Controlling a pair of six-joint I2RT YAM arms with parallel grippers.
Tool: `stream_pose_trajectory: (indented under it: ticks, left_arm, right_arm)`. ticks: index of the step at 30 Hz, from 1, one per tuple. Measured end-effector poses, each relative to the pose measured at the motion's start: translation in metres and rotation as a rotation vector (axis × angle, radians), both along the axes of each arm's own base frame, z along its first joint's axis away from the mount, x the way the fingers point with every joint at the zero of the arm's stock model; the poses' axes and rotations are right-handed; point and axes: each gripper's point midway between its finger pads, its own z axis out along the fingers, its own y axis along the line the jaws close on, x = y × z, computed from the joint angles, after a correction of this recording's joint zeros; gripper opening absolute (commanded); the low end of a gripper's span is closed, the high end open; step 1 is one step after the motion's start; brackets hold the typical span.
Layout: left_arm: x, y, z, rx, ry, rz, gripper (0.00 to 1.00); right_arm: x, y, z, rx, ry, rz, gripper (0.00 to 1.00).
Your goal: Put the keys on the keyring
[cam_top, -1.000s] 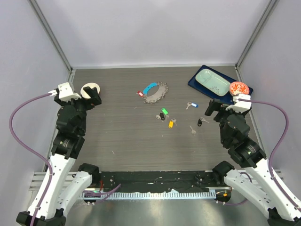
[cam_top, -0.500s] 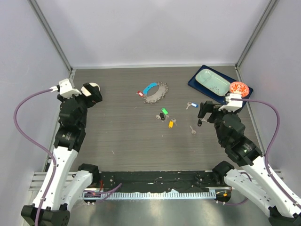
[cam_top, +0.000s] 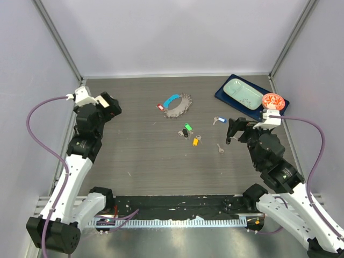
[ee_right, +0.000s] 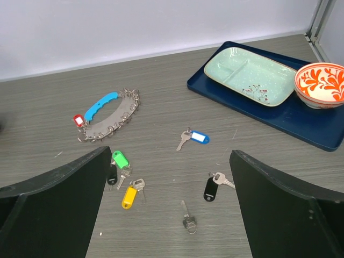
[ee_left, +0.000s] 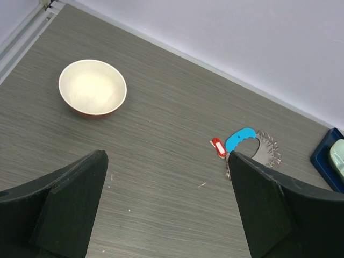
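The left gripper point(cam_top: 111, 104) holds its fingers point(ee_left: 70, 207) spread wide, with nothing between them. Its wrist camera shows a white bowl point(ee_left: 92, 87) ahead of the finger at the picture's left. In the overhead view this bowl is hidden under the gripper itself. Just past the tip of the other finger lies the keyring point(ee_left: 257, 149), flat on the table point(ee_left: 161, 123). Its blue strap and red tag are turned toward the gap between the fingers.

The right gripper point(cam_top: 234, 129) is also released and empty. Its wrist camera shows each key clearly. The green-tagged key point(ee_right: 120, 158) lies just beside the tip of the picture-left finger. The yellow-tagged key point(ee_right: 128, 197) is nearer the wrist. The blue-tagged key point(ee_right: 198, 137) is ahead of the gap, and the plain silver key point(ee_right: 188, 219) is low inside it. The black-tagged key point(ee_right: 209, 188) is near the picture-right finger. All of them lie apart from the keyring. Ahead of that finger stands a navy tray point(ee_right: 301, 129) with a pale green dish point(ee_right: 250, 75) and an orange-patterned bowl point(ee_right: 322, 83).

From above, the left arm stands raised at the table's left edge, with its gripper pointing inward. The right arm leans inward, and its gripper points toward the keys.
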Motion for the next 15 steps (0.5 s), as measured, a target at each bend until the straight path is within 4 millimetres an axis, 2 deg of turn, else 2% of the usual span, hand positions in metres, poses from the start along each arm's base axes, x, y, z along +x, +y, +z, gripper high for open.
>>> stream_pose_trajectory:
  ticks: [4, 9, 15]
  left_arm:
    - [0.0, -0.001, 0.001, -0.004, -0.003, -0.005, 1.0]
    - [0.004, -0.012, -0.005, -0.029, 0.014, -0.057, 1.0]
    - [0.018, -0.046, -0.028, -0.099, 0.102, -0.153, 1.0]
  right_arm:
    - [-0.002, 0.003, 0.001, 0.002, -0.002, 0.014, 1.0]
    - [-0.004, 0.005, -0.002, -0.007, 0.013, 0.031, 1.0]
    - [-0.009, 0.003, -0.005, -0.026, 0.042, 0.039, 1.0]
